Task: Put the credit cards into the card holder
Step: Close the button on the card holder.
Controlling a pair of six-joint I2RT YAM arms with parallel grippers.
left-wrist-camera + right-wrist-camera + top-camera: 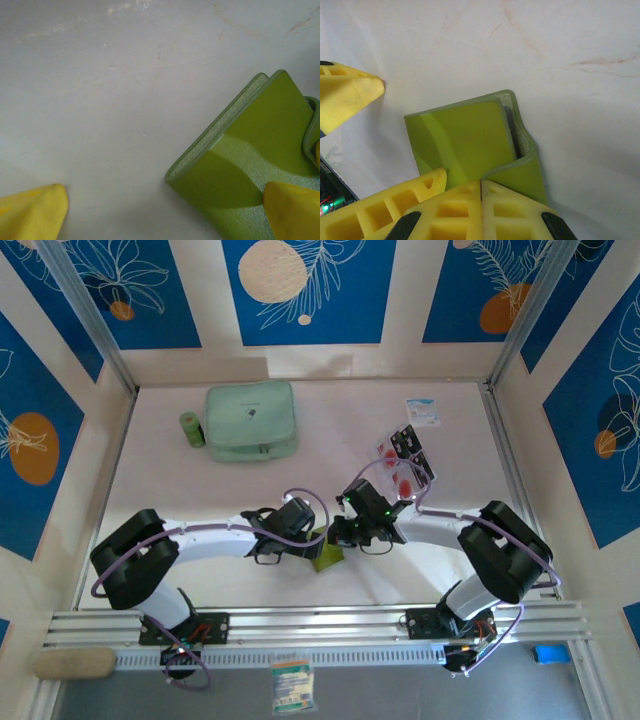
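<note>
As both arms fold inward, tools meet at the card holder [327, 556].
Left tool [165, 192] spread, one finger [292, 210] touching it; right tool [340, 536]: nearly shut on it.

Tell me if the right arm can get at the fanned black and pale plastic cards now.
Probably, but not at once: the right gripper looks shut on the olive-green folding card holder. The fanned black and pale cards lie close beyond it on the white table, nothing between.
</note>
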